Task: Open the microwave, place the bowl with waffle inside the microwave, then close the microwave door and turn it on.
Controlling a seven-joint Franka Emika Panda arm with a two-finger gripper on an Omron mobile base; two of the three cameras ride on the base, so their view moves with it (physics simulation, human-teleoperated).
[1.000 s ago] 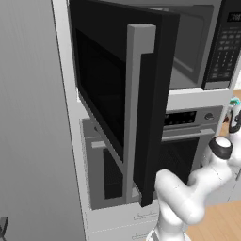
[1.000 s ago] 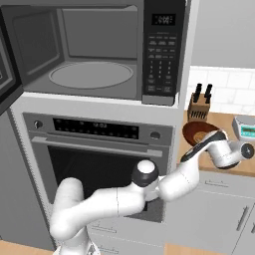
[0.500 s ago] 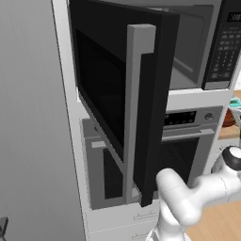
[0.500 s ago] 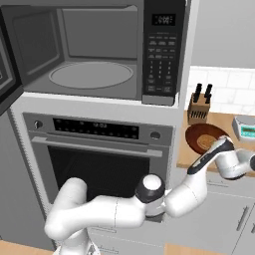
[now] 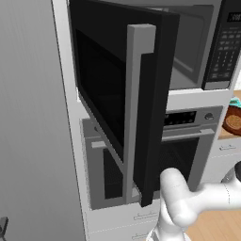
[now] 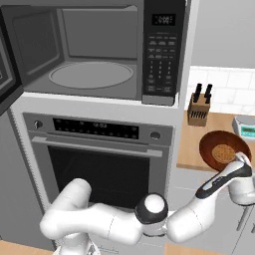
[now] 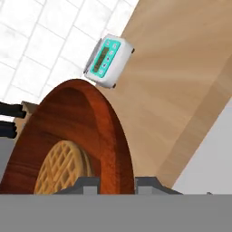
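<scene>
The gripper [image 7: 117,182] straddles the near rim of the one bowl [image 7: 77,122], a fingertip on either side; it pinches the rim. One waffle [image 7: 61,165] lies inside. The bowl is held tilted above the wooden counter [image 7: 181,77] beside one teal scale [image 7: 108,60]. Since a second ago the arm has dropped lower. One microwave [image 6: 99,50] stands open, its microwave door [image 5: 122,99] swung wide.

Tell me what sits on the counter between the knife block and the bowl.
Nothing: in the right base view, bare wooden counter separates the knife block from the bowl.
</scene>
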